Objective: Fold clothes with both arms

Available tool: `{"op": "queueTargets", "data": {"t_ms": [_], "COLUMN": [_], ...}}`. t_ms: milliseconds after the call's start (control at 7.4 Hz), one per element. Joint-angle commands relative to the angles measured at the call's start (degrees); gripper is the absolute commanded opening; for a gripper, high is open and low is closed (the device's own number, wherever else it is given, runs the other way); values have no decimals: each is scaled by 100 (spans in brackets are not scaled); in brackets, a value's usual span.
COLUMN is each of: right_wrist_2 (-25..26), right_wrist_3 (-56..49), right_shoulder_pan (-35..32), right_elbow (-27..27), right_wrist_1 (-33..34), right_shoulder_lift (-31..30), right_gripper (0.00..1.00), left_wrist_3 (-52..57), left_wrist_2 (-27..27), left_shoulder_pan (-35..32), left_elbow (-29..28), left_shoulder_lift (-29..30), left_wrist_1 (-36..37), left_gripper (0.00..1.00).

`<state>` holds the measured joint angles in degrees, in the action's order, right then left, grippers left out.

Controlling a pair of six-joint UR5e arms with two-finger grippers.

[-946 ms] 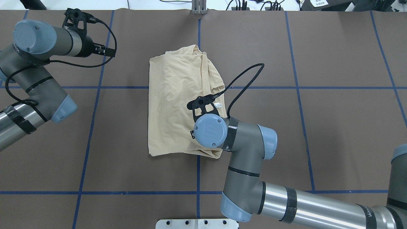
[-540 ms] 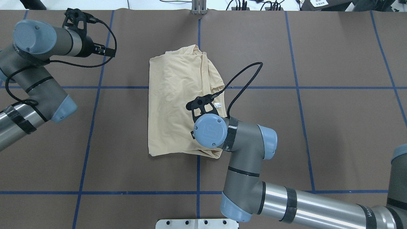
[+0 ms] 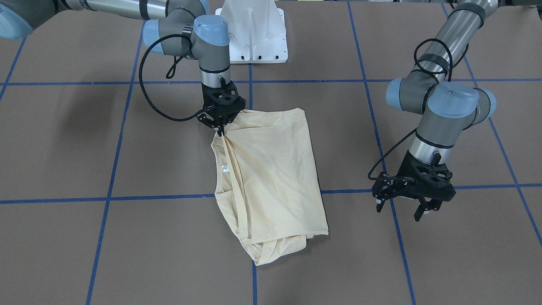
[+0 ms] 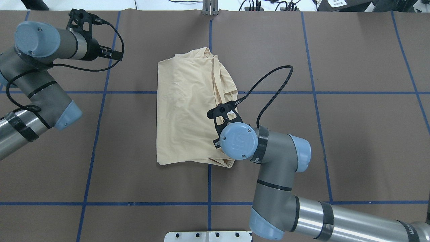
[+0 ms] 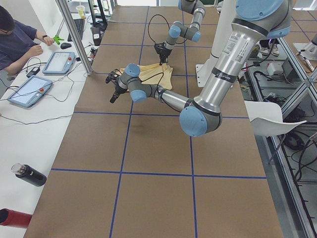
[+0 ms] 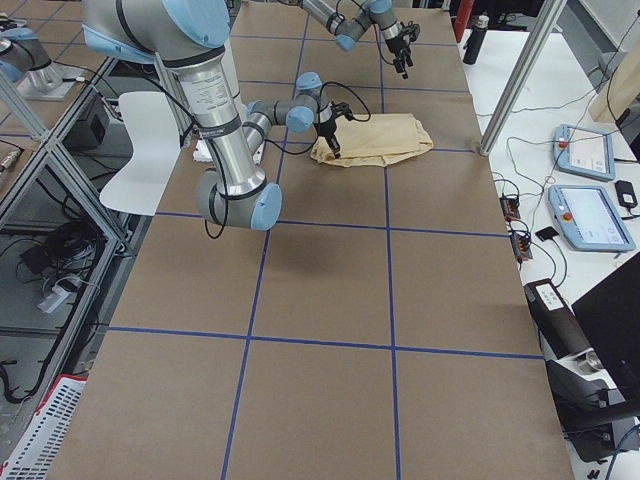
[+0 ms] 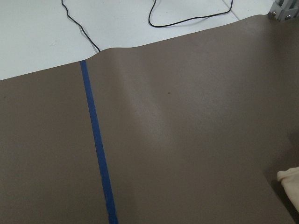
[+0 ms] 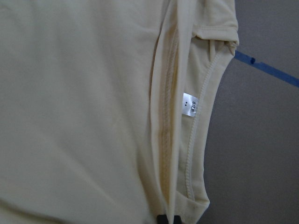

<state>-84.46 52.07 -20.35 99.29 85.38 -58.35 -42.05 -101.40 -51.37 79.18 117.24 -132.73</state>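
So, one pale cream-yellow T-shirt (image 4: 184, 111) is laid roughly folded at the middle of the brown-covered table (image 4: 352, 141), across the blue tape lines (image 4: 336, 92). Its small white neck label (image 8: 188, 105) is turned up, just inside the collar seam.

Two arms are counted, each with one black gripper. The right arm (image 4: 273, 154) is reached over the shirt's near right corner, and the right gripper (image 3: 219, 127) is pinched tight on the fabric edge by the collar, with the cloth drawn up into a small peak there. The left arm (image 4: 40, 94) is kept off to the side, well apart from the shirt, and the left gripper (image 3: 400, 211) is held above bare table with its jaws spread wide and nothing between them.

As for containers, two are seen on the white side bench: a black bottle (image 5: 28, 174) standing upright and a red one (image 5: 11, 218) cut off by the frame. What's in them can't be told. Two tablets (image 5: 61, 62) are laid there too, near one seated person (image 5: 17, 39).
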Motion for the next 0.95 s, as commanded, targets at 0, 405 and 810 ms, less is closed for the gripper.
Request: {"op": "queueTargets", "data": {"t_ms": [0, 405, 810], "right_wrist_2": [78, 61, 0], "right_wrist_3": [100, 418, 374], "right_shoulder_pan": [92, -134, -530], "right_elbow": [204, 143, -977], "right_wrist_1": [-74, -57, -48], "right_shoulder_lift": [-325, -20, 822], "right_gripper": [99, 100, 100], "left_wrist_3": [-14, -23, -66], "left_wrist_2": [6, -3, -3], "left_shoulder_pan": [13, 22, 22], "left_elbow": [1, 1, 10], "left_shoulder_lift": [1, 1, 1], "left_wrist_1": [-7, -7, -7], "left_gripper": [100, 100, 100]}}
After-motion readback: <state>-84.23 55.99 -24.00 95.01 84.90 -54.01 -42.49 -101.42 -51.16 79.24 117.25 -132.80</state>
